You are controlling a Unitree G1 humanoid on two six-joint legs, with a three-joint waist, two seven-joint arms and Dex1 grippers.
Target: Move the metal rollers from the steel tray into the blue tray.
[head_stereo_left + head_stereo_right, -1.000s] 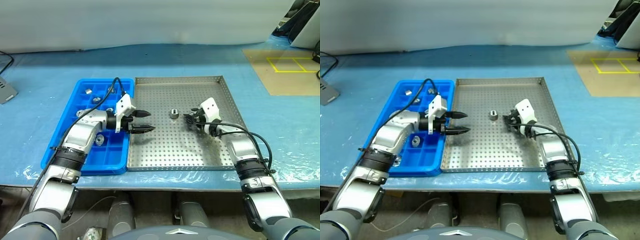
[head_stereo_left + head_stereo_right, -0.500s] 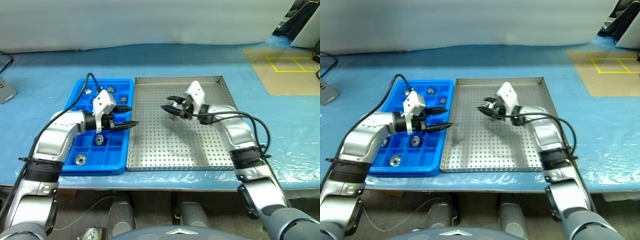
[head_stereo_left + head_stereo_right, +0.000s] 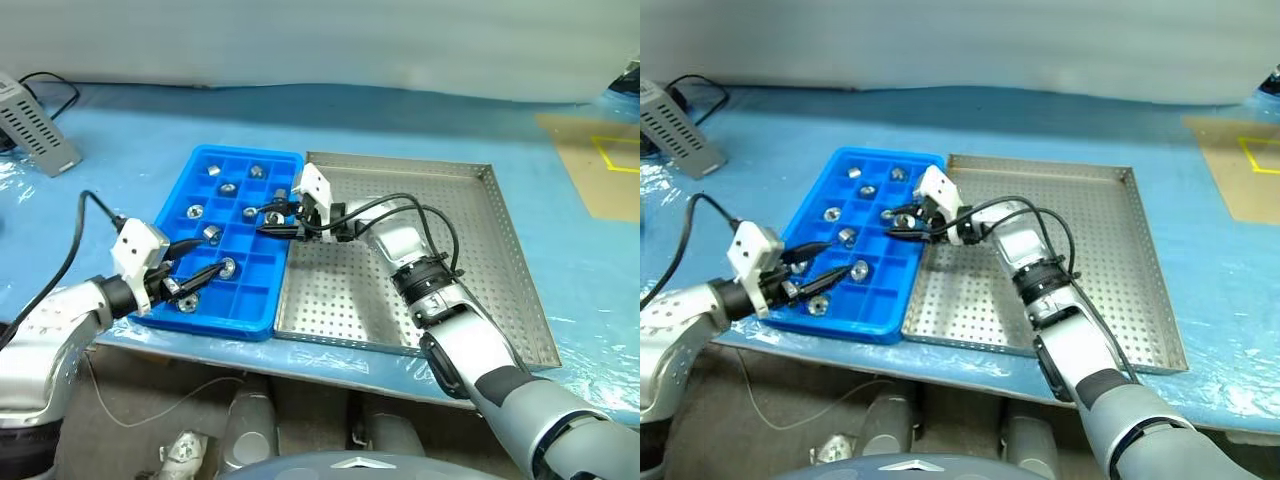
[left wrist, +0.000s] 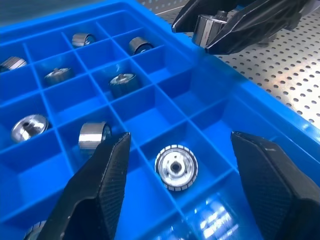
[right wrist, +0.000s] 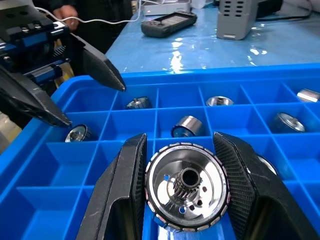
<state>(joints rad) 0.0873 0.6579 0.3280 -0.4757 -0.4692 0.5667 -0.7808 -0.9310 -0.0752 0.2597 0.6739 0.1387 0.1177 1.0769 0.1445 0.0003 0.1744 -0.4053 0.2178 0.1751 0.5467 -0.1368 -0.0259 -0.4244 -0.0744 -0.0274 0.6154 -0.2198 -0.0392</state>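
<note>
Roller in grip: one metal roller (image 5: pixel 186 189) sits pinched between the two black fingers of the right gripper (image 3: pixel 277 218), flanged face and central hole turned toward the wrist camera.
Right gripper: pressed together on that roller, held above the blue tray (image 3: pixel 188 314) just inside the wall that borders the steel tray; it does not touch the compartment floor.
Left gripper: the left gripper (image 3: pixel 198 258) has its fingers spread with nothing between them, poised over the near compartments of the blue tray.
Roller below left gripper: a second roller (image 4: pixel 176 167) lies flat in its compartment, in the gap between the spread fingers and clear of both.
Other rollers: several more lie one to a compartment across the far and middle rows, among them one (image 3: pixel 210 232) near the middle.
Steel tray: the steel tray (image 3: pixel 470 290) lies just beside the blue tray, rims nearly touching; its perforated floor shows bare.
Edges: the low grid walls of the blue tray stand right under the held roller.
Open room: several blue compartments near the right gripper stand unfilled; the two grippers are near each other over the same tray but apart.
Surroundings: a blue table cover (image 3: pixel 130 130) and a grey box (image 3: pixel 32 108) at the far left.
</note>
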